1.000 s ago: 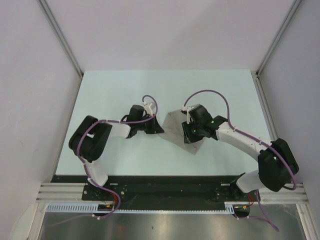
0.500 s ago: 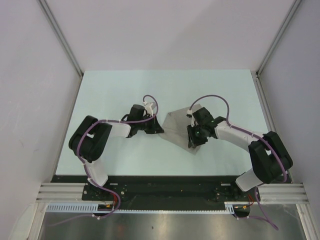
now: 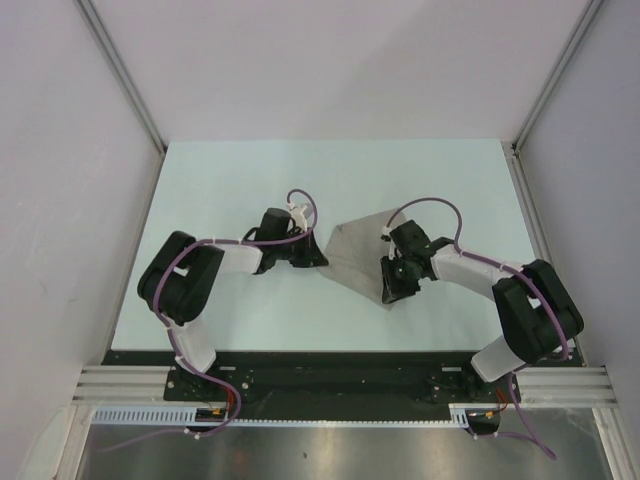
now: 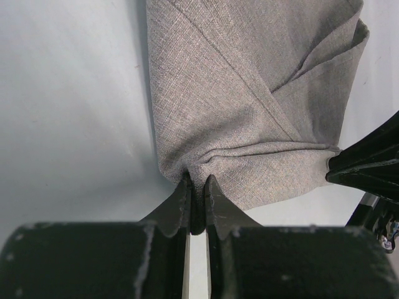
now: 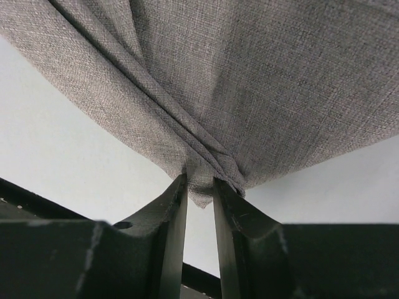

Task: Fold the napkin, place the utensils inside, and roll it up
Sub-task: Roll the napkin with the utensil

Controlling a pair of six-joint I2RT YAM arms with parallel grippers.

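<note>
Tabletop (image 3: pixel 240 190): pale, matte, faint blue-green in the overhead view. One item lies directly on it: the napkin (image 3: pixel 352 250), plain grey-beige cloth, near the middle, folded to a rough four-sided shape. Fold layers overlap; cloth puckers at its left corner and right edge.

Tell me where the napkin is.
In the top view the napkin is at the middle of the table, between the arms: the left gripper pinches its left corner, the right gripper its near-right corner.
</note>
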